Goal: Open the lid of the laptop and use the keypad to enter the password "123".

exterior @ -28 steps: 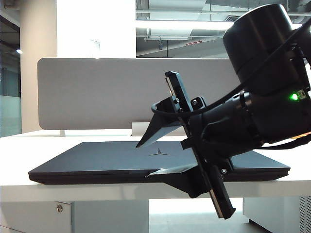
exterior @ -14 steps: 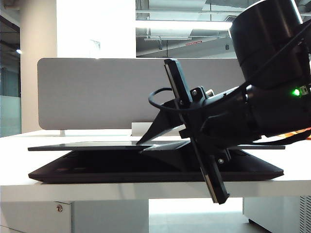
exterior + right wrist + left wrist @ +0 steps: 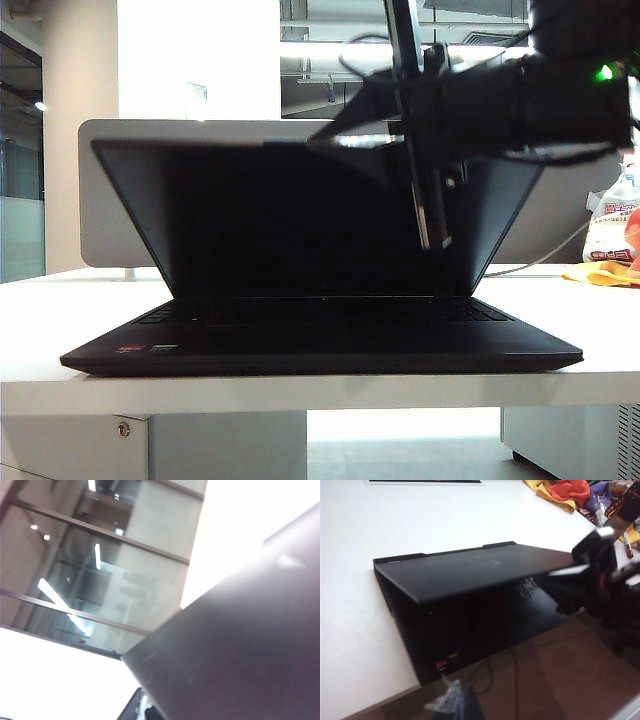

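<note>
Exterior view: right hand [image 3: 335, 140] clamped on raised lid [image 3: 250, 215].

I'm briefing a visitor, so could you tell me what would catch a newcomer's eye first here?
The laptop at the white table's front edge, its lid raised and screen dark. The right gripper is shut on the lid's top edge, right of centre. The left gripper waits off the front corner near the red and green stickers.

Laptop [image 3: 320, 345] sits on worktop [image 3: 60, 300], front edge near worktop edge. Lid [image 3: 300, 215] raised above keypad [image 3: 320, 312], hinged behind it. Divider panel [image 3: 125, 190] behind laptop. Right claw [image 3: 350, 138] at lid's top edge, right of centre. Left claw [image 3: 455, 702] before laptop's front edge, apart.
</note>
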Robot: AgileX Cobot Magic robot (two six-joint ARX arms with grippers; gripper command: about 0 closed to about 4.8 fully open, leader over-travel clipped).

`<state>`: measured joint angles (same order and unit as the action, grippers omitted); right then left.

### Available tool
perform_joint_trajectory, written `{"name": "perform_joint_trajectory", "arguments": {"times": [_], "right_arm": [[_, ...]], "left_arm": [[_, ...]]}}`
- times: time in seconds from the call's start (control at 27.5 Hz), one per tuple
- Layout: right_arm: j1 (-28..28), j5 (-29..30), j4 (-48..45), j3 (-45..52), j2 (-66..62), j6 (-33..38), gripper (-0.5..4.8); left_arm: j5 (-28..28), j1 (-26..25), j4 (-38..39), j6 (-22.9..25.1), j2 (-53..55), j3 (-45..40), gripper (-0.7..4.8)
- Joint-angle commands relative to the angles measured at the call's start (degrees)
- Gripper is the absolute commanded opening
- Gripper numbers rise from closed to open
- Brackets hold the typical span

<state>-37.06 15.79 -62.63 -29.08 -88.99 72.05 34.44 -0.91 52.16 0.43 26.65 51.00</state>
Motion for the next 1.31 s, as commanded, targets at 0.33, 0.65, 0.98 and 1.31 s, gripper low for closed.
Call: {"name": "perform_joint_trajectory", "arguments": {"times": [0.33,0.65,0.98,1.31], "right_arm": [[-4.57,14.71,1.55,-2.49,1.11,-0.87,-0.06],[-6.03,2.29,40.33,-2.62,9.79,-28.72,-0.05],[-1.68,-11.06,51.1,-3.58,15.65,-43.15,-0.05],[-0.59,-17.38,57.29,-10.08,15.63,-51.17,-0.05]], "left_arm": [[-0.44,0.07,0.7,0.24,0.0,0.28,-0.04],[-2.54,0.07,3.54,1.68,-0.02,0.26,-0.04],[-2.73,0.07,3.48,1.75,0.0,0.26,-0.04],[1.64,0.07,3.5,0.66,0.0,0.28,-0.04]]}}
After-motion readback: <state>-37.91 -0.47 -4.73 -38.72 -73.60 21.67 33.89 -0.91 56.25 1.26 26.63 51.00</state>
